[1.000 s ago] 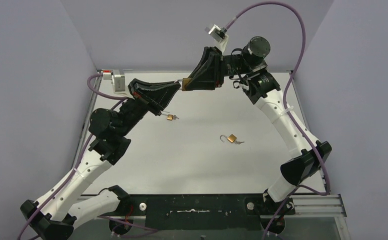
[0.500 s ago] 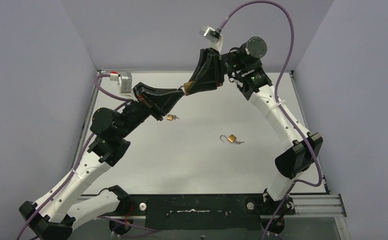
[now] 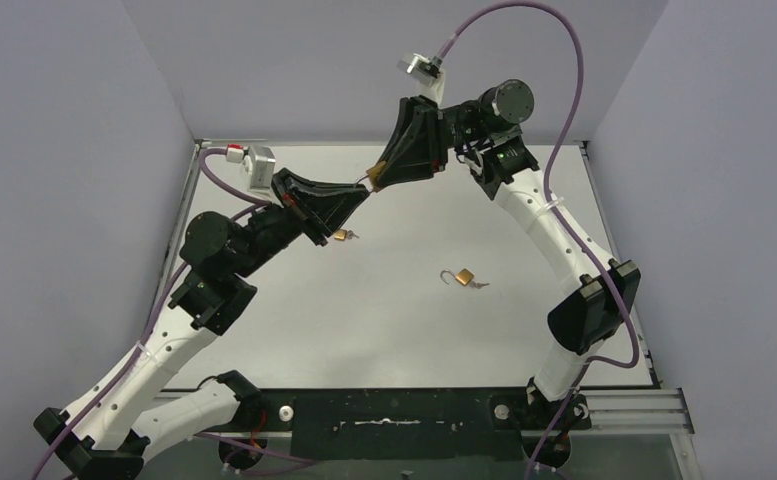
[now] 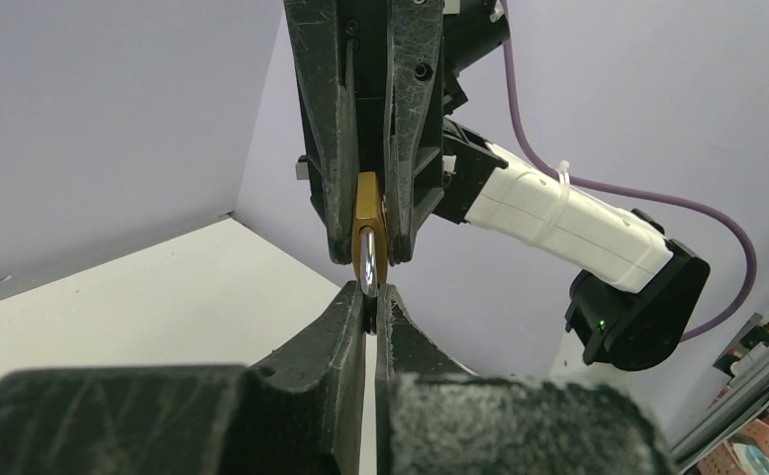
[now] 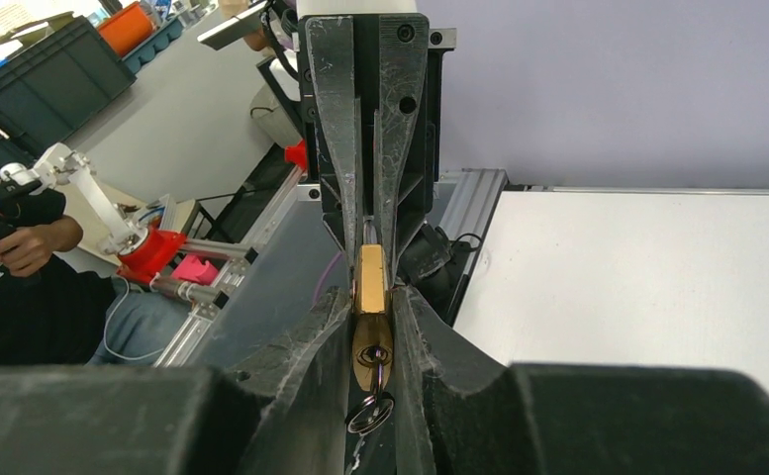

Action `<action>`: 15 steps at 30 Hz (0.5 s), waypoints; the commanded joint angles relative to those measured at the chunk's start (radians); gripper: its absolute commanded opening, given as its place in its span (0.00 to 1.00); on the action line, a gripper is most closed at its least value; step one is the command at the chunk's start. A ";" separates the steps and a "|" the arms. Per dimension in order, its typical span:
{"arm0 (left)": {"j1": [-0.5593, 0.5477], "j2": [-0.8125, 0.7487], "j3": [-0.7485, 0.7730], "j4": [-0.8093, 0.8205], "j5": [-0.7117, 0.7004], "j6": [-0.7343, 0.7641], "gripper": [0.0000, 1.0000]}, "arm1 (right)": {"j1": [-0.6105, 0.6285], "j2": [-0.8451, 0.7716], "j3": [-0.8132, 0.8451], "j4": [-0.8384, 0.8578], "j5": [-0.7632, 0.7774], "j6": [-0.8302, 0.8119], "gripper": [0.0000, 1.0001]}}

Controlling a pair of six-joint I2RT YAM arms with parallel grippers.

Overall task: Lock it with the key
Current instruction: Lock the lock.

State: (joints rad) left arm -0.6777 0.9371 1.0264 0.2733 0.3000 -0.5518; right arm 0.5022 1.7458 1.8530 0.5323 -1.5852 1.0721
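From above, the left gripper [image 3: 360, 191] and the right gripper [image 3: 377, 177] meet tip to tip in the air over the far part of the white table [image 3: 414, 340]. A small rectangular brass padlock [image 3: 371, 181] shows as a sliver between them. Its long axis follows the line from one gripper to the other. Two more lie on the table, well apart: a small brass lock with a key [image 3: 341, 236] just beside the left gripper, and an open-shackled brass lock [image 3: 464, 277] near the middle.

In the left wrist view, the brass padlock [image 4: 367, 210] stands upright in the picture, clamped flat between the right gripper's [image 4: 368, 255] two closed fingers. Its silver steel shackle [image 4: 368, 269] points down toward the left gripper [image 4: 370, 299]. The left fingers are pressed almost together and pinch the shackle's tip.

In the right wrist view, the padlock body [image 5: 371, 297] runs straight up the picture between the right gripper's [image 5: 371, 309] fingers, which are tight on its faces. A small dark key ring [image 5: 367, 412] hangs at its near end. The far end points into the closed left gripper [image 5: 370, 236].
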 commanded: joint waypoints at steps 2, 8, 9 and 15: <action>-0.020 0.015 0.032 -0.147 0.122 0.039 0.00 | -0.020 -0.048 -0.015 0.072 0.210 0.008 0.00; -0.008 0.013 0.045 -0.149 0.117 0.043 0.00 | -0.039 -0.062 -0.034 0.071 0.207 0.005 0.00; -0.004 0.007 0.048 -0.155 0.116 0.046 0.00 | -0.044 -0.064 -0.038 0.071 0.206 0.005 0.00; 0.045 -0.022 0.060 -0.184 0.132 0.051 0.00 | -0.078 -0.086 -0.060 0.074 0.199 0.003 0.00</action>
State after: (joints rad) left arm -0.6476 0.9405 1.0527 0.1814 0.3054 -0.5167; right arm 0.4679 1.7313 1.7847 0.5411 -1.5562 1.0752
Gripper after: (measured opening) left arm 0.015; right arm 0.184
